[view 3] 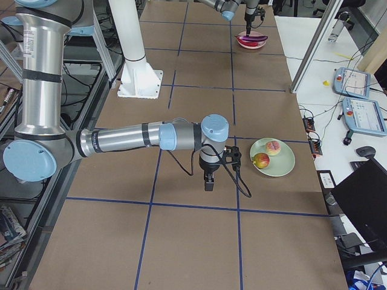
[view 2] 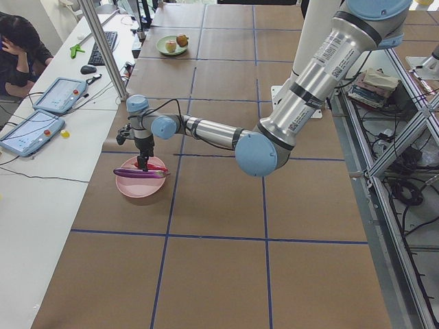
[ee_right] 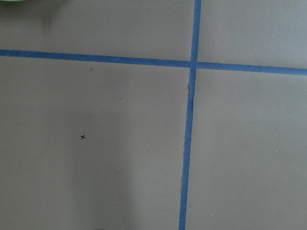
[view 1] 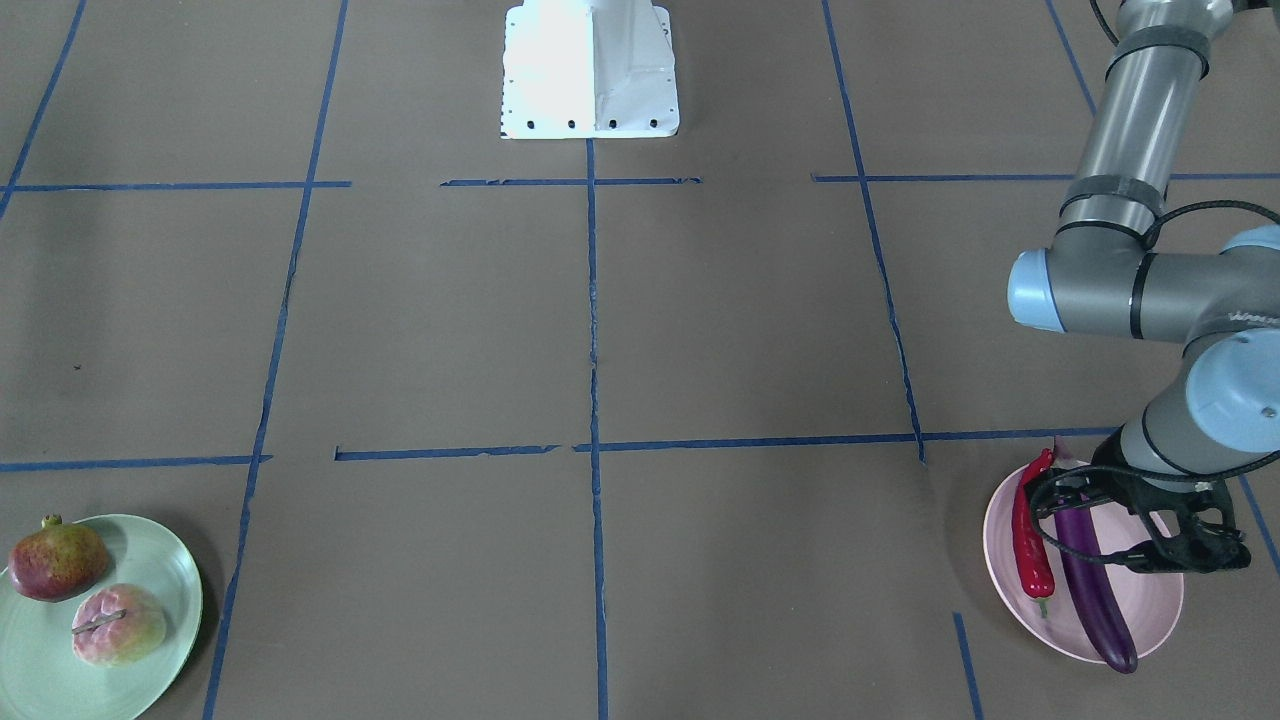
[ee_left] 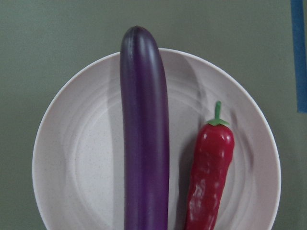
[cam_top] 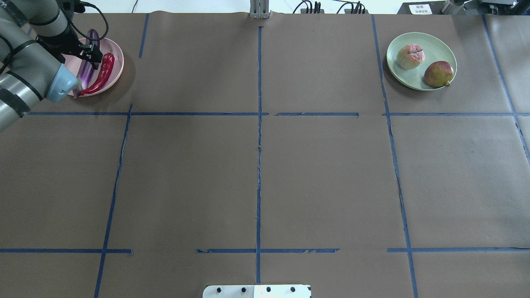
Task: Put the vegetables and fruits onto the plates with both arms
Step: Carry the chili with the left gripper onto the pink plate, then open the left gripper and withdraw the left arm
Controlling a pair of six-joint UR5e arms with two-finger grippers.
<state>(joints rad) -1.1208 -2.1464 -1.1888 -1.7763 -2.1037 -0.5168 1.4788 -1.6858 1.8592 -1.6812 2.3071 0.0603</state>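
Note:
The purple eggplant (view 1: 1090, 590) and the red chili pepper (view 1: 1030, 545) lie side by side on the pink plate (view 1: 1150, 605). They also fill the left wrist view, with the eggplant (ee_left: 144, 143) left of the chili (ee_left: 208, 182). My left gripper (view 1: 1160, 545) hangs just above this plate, open and empty. The pomegranate (view 1: 58, 560) and the peach-like fruit (view 1: 118, 625) sit on the mint green plate (view 1: 150, 550). My right gripper (view 3: 208, 181) hovers over bare paper beside that plate (view 3: 284, 163). I cannot tell whether it is open or shut.
The white robot base (view 1: 590, 70) stands at the table's middle edge. Blue tape lines (cam_top: 258, 136) divide the brown table cover into a grid. An operator's desk with tablets (view 2: 41, 113) runs along the far side.

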